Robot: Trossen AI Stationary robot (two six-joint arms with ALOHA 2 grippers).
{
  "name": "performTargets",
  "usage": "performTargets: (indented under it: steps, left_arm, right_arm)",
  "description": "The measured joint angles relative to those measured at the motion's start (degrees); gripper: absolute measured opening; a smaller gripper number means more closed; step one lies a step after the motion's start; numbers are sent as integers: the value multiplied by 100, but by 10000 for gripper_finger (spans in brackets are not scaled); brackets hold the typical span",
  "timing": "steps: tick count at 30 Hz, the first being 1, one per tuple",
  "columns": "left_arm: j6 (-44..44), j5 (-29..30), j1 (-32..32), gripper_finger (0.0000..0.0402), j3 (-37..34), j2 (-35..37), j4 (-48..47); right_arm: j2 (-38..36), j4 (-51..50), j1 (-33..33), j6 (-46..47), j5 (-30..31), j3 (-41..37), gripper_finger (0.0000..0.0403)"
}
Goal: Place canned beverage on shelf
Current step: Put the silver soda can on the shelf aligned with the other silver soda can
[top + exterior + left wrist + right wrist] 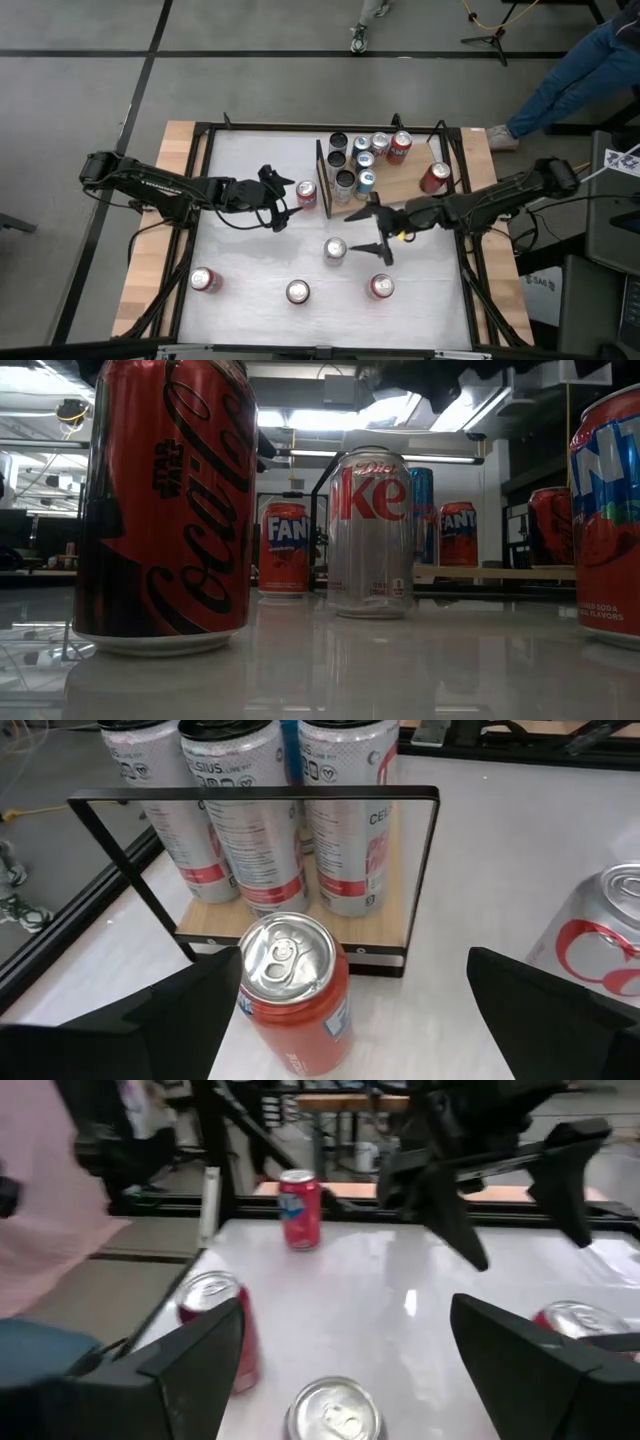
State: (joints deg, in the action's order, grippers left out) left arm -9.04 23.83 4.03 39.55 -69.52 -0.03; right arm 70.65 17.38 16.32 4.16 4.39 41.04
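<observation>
Low view is mostly blocked by a big red cola can [165,510] close to the lens and a red Fanta can cut off at the picture's right edge [606,510]; neither gripper can be made out there, and the shelf [500,573] shows only as a thin light board far behind a silver Diet Coke can [371,532].

From above, the shelf [405,185] lies at the table's far right part, its black upright frame [320,170] at the end toward the table's middle. On the board stand a cluster of silver and blue cans [352,160], a red can at the far edge [400,146] and another red can near the right end [434,177].

The left gripper [285,205] hangs with fingers spread, a red Fanta can [295,992] standing between them on the white table [250,260], just outside the frame; contact cannot be told. The right gripper [375,232] is spread wide over the table in front of the shelf, empty, with the Diet Coke can [335,250] just beside it. Three more cans stand along the near edge [298,291].
</observation>
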Motion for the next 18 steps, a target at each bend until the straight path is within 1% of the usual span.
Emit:
performTargets:
  steps: [7, 9, 12, 18]
  left_arm:
    - [0, -102, 15, 380, 0, 0, -20]
    - [0, -102, 15, 380, 0, 0, -50]
    - [0, -102, 16, 380, 0, 0, -52]
    - [0, -102, 17, 380, 0, 0, -59]
  right_arm:
    - [316, -1208, 387, 180, 1353, 829, 342]
    - [418, -1398, 457, 369, 1609, 1012, 342]
    - [546, -1444, 526, 611, 1755, 1125, 342]
    - [859, -1452, 557, 991, 1753, 1138, 342]
